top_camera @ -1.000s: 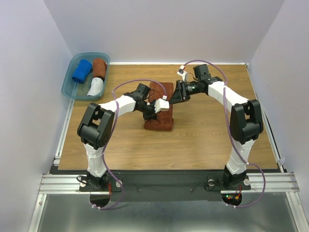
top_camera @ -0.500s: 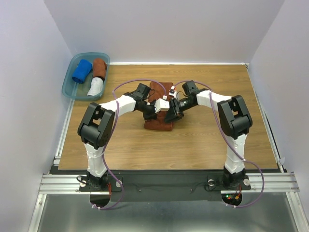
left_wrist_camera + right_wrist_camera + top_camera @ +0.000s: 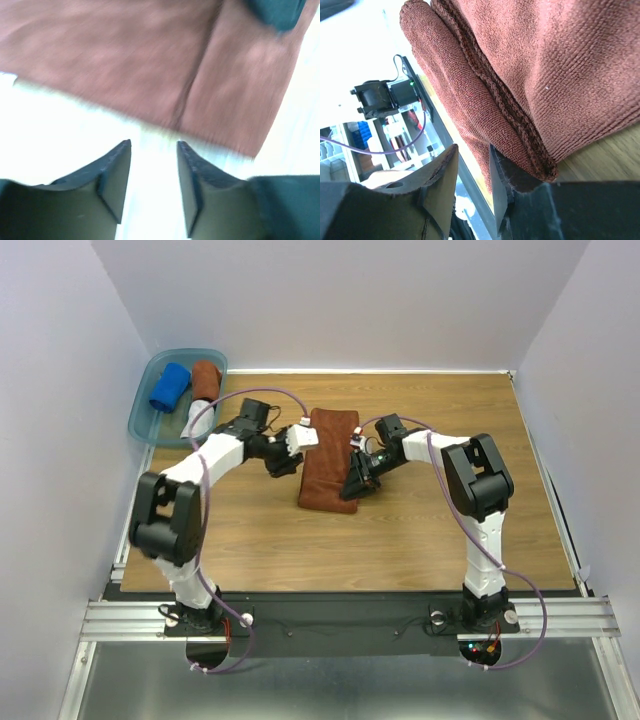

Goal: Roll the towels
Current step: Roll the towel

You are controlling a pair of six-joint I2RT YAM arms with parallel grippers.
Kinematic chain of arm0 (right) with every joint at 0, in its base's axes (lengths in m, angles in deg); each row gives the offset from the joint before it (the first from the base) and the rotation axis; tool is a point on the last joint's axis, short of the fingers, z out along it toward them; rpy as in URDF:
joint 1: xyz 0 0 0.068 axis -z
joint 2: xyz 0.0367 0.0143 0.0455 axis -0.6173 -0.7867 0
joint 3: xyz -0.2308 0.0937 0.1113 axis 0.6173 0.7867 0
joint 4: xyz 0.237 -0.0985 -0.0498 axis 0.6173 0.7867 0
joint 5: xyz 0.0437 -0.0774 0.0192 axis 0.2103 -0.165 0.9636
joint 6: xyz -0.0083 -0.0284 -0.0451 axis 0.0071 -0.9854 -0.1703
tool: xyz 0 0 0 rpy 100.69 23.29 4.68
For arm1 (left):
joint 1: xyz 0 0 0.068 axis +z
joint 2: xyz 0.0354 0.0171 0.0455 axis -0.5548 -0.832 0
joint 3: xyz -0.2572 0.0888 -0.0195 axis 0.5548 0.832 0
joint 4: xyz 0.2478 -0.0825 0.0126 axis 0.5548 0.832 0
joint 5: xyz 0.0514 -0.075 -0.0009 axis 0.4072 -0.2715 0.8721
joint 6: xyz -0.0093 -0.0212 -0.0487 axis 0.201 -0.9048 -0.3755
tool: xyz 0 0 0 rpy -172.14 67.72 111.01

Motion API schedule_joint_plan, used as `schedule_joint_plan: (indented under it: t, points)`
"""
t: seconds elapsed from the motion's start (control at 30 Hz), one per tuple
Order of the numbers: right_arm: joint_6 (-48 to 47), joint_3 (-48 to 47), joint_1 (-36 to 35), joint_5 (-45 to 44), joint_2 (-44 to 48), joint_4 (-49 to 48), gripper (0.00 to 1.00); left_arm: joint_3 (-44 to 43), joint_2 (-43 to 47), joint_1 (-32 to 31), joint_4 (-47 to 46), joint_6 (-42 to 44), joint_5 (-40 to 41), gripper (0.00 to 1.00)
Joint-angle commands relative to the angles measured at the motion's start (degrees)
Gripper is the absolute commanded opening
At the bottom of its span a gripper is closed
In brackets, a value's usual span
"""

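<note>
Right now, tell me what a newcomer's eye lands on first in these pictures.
First, the rust-brown towel lying folded mid-table, flanked by both arms. The right tool is at its near right edge, fingers partly closed at the folded hem, while the left tool sits open just off its left side. Next, the blue tub in the far-left corner, holding rolled towels.
</note>
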Motion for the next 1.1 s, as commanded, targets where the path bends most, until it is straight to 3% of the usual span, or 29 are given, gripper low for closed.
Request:
schedule_joint_plan:
  t: [0.0, 0.2, 0.33, 0.43, 0.77, 1.07]
  points:
    - [-0.6, -0.9, 0.0, -4.1, -1.7, -0.8, 0.37, 5.6, 12.2, 0.9, -0.6, 5.6, 0.3, 0.62]
    - [-0.8, -0.9, 0.0, -4.0, -2.2, -0.7, 0.38, 21.7, 22.0, -8.9, -9.2, 10.7, 8.9, 0.67]
    - [-2.9, -0.9, -0.1, -7.6, -1.5, -0.4, 0.36, 30.0, 23.4, -15.5, -22.9, 10.5, 17.3, 0.67]
    - [-3.5, -0.4, 0.0, -8.5, -1.3, -0.2, 0.36, 33.1, 23.0, -17.1, -28.2, 12.6, 18.2, 0.67]
    - [-4.2, -0.4, 0.0, -8.2, -3.5, 0.0, 0.35, 35.4, 17.3, -21.3, -36.8, 19.9, 22.2, 0.68]
    - [-4.2, -0.5, -0.1, -8.0, -3.8, 0.3, 0.35, 32.0, 11.6, -23.0, -35.0, 21.1, 22.5, 0.67]
